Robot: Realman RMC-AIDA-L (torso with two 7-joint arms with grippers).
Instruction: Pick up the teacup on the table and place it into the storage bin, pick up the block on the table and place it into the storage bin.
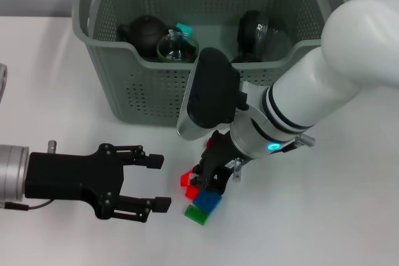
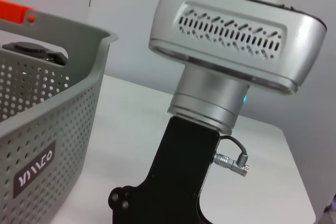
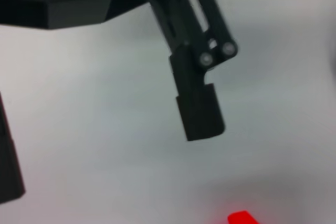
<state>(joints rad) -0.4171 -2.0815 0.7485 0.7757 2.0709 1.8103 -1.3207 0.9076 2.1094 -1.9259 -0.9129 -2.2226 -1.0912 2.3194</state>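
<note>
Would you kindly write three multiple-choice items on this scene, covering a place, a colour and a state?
1. Where do the blocks lie?
A. inside the storage bin
B. on the table in front of the storage bin
C. in the left gripper

2. What colour is the block nearest the camera in the head view?
A. green
B. yellow
C. white

3. How is the left gripper?
A. shut on a teapot
B. open and empty
C. out of view

Answers:
1 B: the blocks sit on the table, before the storage bin.
2 A: the green block lies lowest.
3 B: the left gripper shows spread fingers holding nothing.
</note>
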